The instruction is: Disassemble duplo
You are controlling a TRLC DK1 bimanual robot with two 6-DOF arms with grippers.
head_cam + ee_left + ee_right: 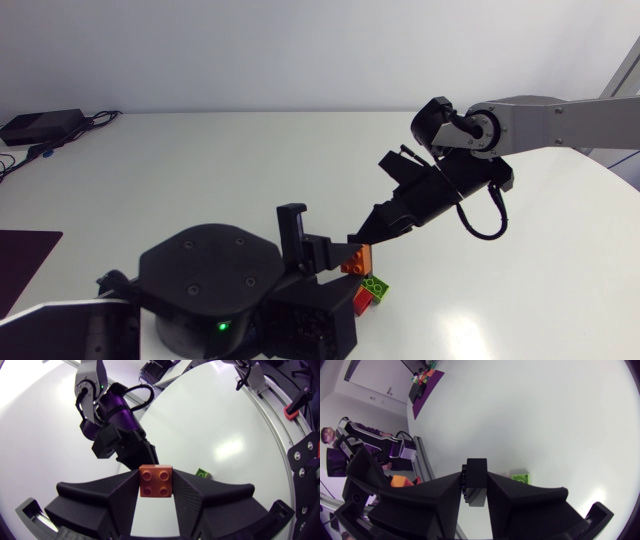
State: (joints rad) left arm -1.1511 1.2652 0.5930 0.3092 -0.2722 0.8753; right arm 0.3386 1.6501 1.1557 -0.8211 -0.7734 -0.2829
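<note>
Near tabletop's front edge: left gripper (155,493) jaws narrow, clamping orange brick (156,480). Right gripper (475,491) pinches black block (476,467). Green brick (377,289) and red brick (362,300) lie just beside. Risk: grippers crowd close, tips may collide, knocking orange brick loose.

red brick (362,300) mostly behind left gripper (348,268), green brick (202,474) part-hidden

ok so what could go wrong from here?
1. Right end effector, holding a black block, is nearly at the left end effector clamping the orange brick: fingers may collide.
2. Green brick and red brick lie loose beside them; a sweep could knock them away.
</note>
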